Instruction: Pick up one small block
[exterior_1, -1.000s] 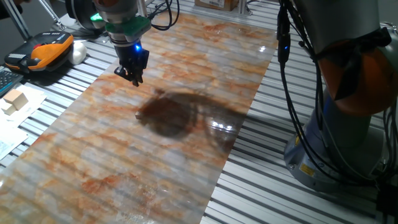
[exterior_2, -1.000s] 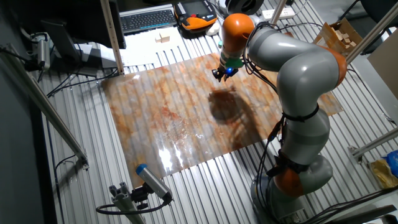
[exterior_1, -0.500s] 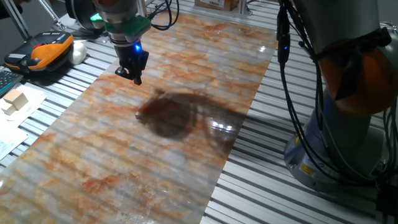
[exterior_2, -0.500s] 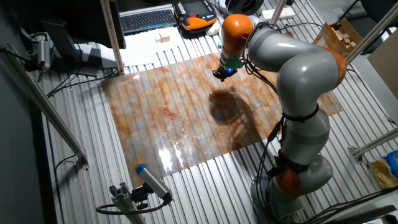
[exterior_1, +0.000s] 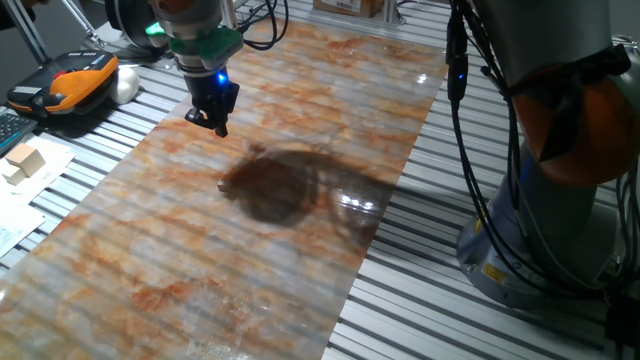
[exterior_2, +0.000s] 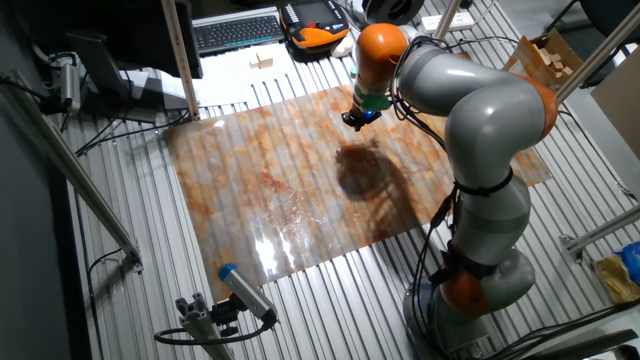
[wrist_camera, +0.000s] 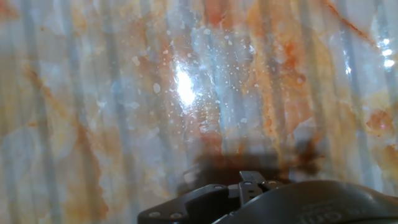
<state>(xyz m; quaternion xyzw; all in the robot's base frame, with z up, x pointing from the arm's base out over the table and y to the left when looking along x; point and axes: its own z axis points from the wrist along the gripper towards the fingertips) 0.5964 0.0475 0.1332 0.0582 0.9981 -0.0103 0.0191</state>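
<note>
My gripper hangs a little above the far left part of the marbled orange-and-white sheet, with its dark fingers drawn close together into a point. It also shows in the other fixed view, near the sheet's far edge. The small block lies on the sheet at the edge of the dark shadow, and I cannot make out anything between the fingertips. The hand view shows only the glossy sheet and the dark hand housing along the bottom edge, with the fingertips poking up from it near the middle.
Two larger pale wooden blocks lie on white paper at the left, off the sheet. An orange-and-black device and a white mouse lie beyond them. A keyboard and a cardboard box of blocks stand at the back. The arm's base stands at the right.
The gripper's fingers have drawn narrower since one second ago. Nothing has moved in the last half second.
</note>
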